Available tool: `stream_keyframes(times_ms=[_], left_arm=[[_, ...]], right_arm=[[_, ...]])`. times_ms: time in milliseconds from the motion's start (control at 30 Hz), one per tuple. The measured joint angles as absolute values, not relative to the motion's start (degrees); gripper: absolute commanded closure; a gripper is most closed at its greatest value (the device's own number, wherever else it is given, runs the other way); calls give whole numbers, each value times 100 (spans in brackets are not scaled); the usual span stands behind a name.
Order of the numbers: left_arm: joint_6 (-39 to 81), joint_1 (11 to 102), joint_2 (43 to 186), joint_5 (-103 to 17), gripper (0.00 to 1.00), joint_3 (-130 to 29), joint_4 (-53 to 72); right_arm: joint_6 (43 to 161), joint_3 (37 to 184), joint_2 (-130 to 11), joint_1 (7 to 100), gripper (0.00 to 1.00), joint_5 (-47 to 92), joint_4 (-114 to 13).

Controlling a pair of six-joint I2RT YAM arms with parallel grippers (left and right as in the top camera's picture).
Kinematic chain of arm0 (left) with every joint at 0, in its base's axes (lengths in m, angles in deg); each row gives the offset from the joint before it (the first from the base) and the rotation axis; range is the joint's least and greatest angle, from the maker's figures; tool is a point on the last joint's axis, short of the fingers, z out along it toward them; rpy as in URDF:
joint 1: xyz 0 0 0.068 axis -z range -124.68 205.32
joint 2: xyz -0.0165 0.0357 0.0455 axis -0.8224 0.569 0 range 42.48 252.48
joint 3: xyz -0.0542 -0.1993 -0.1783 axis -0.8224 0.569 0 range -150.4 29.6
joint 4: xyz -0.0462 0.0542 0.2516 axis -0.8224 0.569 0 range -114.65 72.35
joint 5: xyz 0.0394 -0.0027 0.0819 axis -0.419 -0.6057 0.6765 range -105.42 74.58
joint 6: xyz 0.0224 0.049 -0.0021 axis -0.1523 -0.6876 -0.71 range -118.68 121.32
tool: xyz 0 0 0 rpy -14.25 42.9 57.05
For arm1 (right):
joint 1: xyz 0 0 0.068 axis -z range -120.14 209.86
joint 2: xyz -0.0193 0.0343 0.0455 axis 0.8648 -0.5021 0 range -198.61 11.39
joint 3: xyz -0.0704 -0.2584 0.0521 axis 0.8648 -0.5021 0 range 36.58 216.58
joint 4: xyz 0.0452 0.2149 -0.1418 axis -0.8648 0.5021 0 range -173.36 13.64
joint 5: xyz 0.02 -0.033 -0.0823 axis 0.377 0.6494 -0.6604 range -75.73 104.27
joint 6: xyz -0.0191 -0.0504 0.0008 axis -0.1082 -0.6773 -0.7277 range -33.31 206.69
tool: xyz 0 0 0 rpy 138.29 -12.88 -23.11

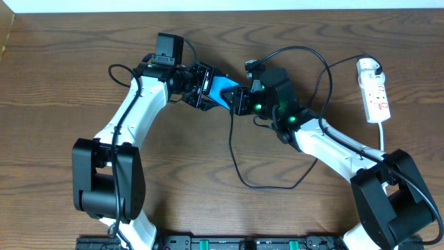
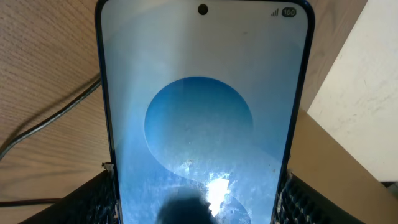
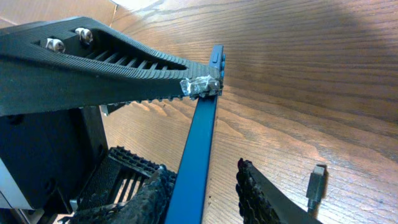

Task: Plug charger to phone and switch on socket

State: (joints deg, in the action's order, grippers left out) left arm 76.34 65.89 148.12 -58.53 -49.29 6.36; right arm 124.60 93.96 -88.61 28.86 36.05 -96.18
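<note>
our left pincer (image 2: 198, 199) is clamped on the phone (image 2: 199, 106). one ribbed finger (image 2: 93, 202) presses each long side near the lower end. the screen faces that wrist cam, lit blue with the lighter circle in the middle. overhead, the phone reaches straight out from the left pincer's tips toward the right one, so it sits between the two.

the right pincer (image 3: 200, 183) meets the phone edge-on. the blue slab runs up between its two fingers and seems to touch one finger (image 3: 146, 199), with a clear gap to the other. so its jaws stand apart and it isn't pinching anything.

just outside that gapped finger we see the plug tip (image 3: 316, 185) of the charger (image 2: 56, 112), close to the right pincer but not in it and not in the phone. we can't tell if it's resting on the table (image 1: 62, 76).

further out, the black cable loops over the wood below and behind the right pincer. well away on that pincer's outer side lies the socket (image 1: 375, 94), with the white adapter (image 1: 368, 67) at its far end.
</note>
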Motion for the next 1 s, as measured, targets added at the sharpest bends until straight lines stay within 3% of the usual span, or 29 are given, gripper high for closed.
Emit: stream_keyframes(times_ms=[200,533,1000], left_arm=[[7634,6589,14812,-5853,44,-4929,636],[7641,6589,14812,-5851,44,-4929,633],[7656,6587,14812,-5856,44,-4929,605]], right_arm=[[12467,9396,-8861,2886,76,3592,-9620],[12552,9396,-8861,2882,98,3570,-9609],[12915,9396,-8875,2943,99,3607,-9638]])
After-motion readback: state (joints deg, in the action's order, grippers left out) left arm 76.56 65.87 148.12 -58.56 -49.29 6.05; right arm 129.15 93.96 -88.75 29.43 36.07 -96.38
